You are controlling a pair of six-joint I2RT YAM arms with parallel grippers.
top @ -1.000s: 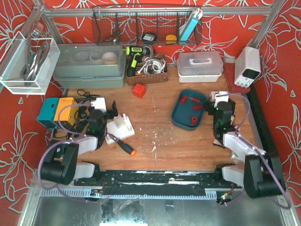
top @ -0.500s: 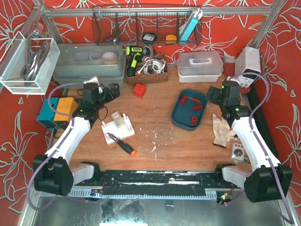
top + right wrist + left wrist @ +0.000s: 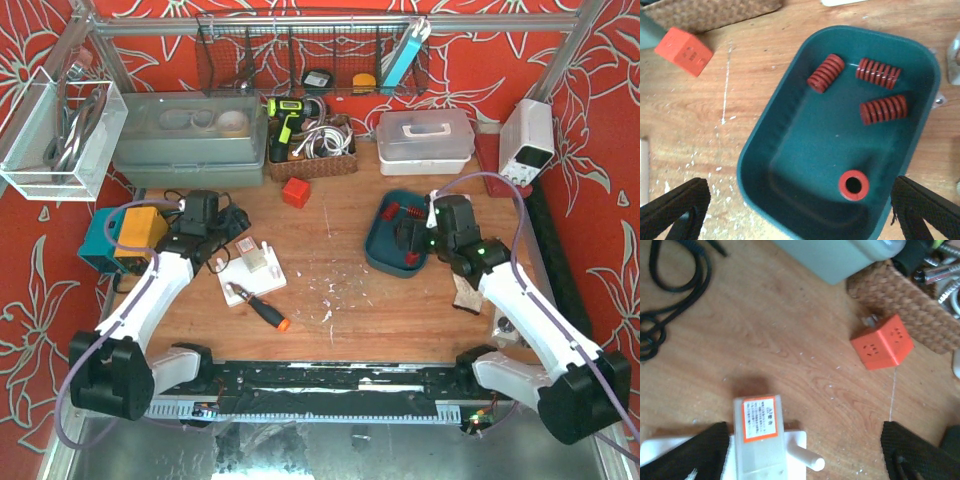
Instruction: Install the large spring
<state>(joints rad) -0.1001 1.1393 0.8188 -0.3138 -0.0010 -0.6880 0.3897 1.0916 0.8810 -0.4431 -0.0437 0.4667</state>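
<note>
Left fingers (image 3: 685,452) and right fingers (image 3: 675,205) apart, empty; upright spring (image 3: 853,185) in teal tray (image 3: 760,150) clear only from right wrist.

On the wooden counter (image 3: 340,245), the right gripper (image 3: 414,238) hangs over the dark teal oblong plastic tray (image 3: 376,257). The tray holds small red coil springs (image 3: 392,211), perhaps three or four; the arm hides part of it. The left gripper (image 3: 224,243) hovers just beside the white plastic fixture block (image 3: 255,272). A black screwdriver with an orange tip (image 3: 265,310) lies at the block's near edge.
</note>
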